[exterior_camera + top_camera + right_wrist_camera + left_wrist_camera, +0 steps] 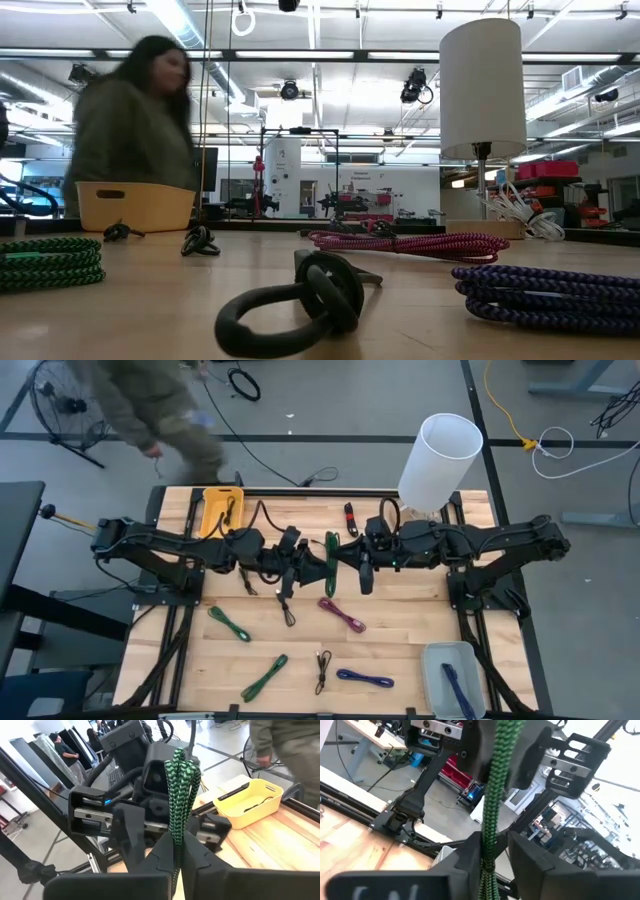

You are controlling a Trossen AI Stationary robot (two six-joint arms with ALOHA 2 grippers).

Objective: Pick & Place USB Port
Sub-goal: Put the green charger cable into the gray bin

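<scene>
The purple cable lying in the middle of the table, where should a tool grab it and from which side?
Take the purple cable at mid-length, from straight above, fingers closing across its short width. It lies flat as a long narrow bundle, running diagonally, with bare wood on both long sides, so there seems room for fingers there.

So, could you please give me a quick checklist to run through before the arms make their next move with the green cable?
1. Right gripper shut on the green cable: ok.
2. Left gripper letting go of the same cable: ok.
3. Cable lifted off the table, between both arms: ok.
4. Yellow bin at the far left: one cable inside, room left: ok.
5. Blue bin at the near right: one cable inside: ok.
6. Person close to the table's far edge: not ok.
</scene>
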